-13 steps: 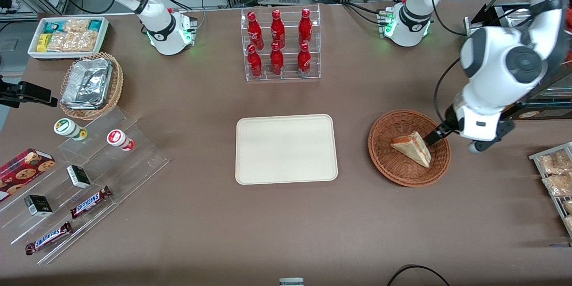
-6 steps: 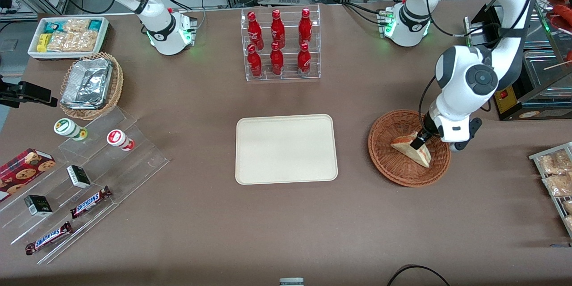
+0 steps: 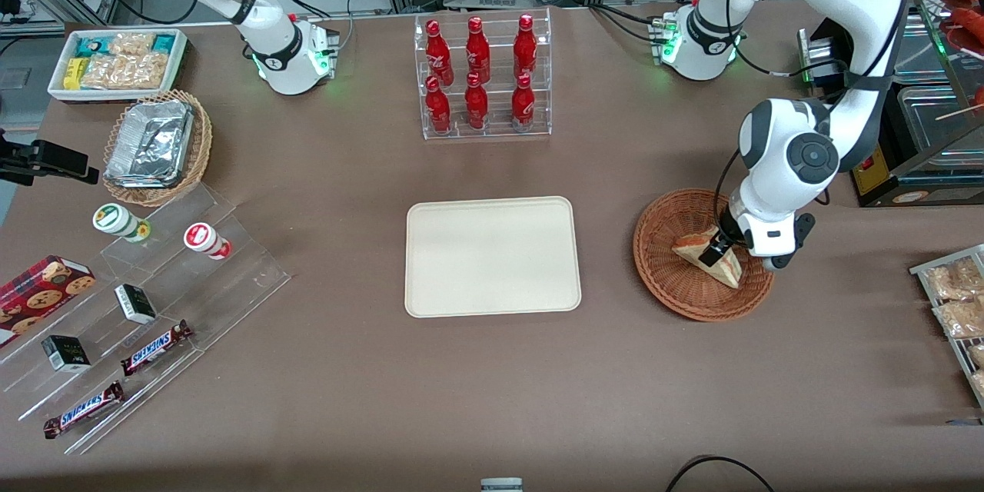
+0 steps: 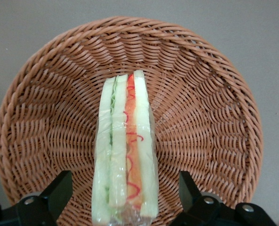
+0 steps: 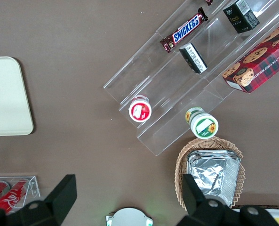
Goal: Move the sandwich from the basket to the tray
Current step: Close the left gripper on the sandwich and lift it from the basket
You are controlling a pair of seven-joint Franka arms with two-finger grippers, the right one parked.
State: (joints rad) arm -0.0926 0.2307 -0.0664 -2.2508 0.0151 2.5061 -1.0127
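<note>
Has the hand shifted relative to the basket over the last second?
Yes. The hand, open, has moved from the basket's rim inward over the sandwich, toward the tray.

Brown table (image 3: 346, 369) beneath my gripper (image 3: 719, 247): tray (image 3: 492, 257), basket (image 3: 676, 288), bottle rack (image 3: 483, 77), acrylic steps (image 3: 231, 277), foil-container basket (image 3: 201, 140), snack bin (image 3: 178, 61).

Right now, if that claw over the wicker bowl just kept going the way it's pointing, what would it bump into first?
Most likely the sandwich: the gripper is open, one finger either side of it, in the basket. Whether they already touch is unclear.
</note>
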